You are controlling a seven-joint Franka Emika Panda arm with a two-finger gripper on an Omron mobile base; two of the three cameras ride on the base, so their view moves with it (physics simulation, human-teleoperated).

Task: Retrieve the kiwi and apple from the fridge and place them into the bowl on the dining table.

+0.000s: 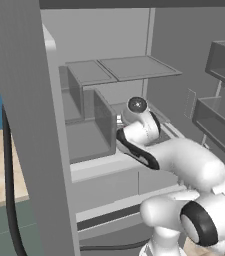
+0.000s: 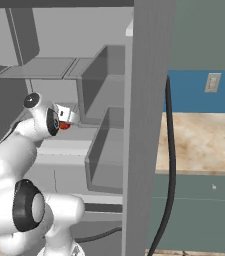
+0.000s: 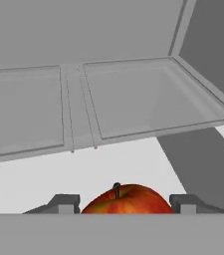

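Apple (image 3: 127, 199) between the gripper (image 3: 125, 203) fingertips, inside fridge (image 3: 133, 99)

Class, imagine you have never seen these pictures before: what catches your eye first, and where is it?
The red apple stands out at once, sitting between the two fingertips of the gripper in the hand view, its stem upright. Around it is the open fridge, all grey shelves and walls, with the white arm reaching deep inside.
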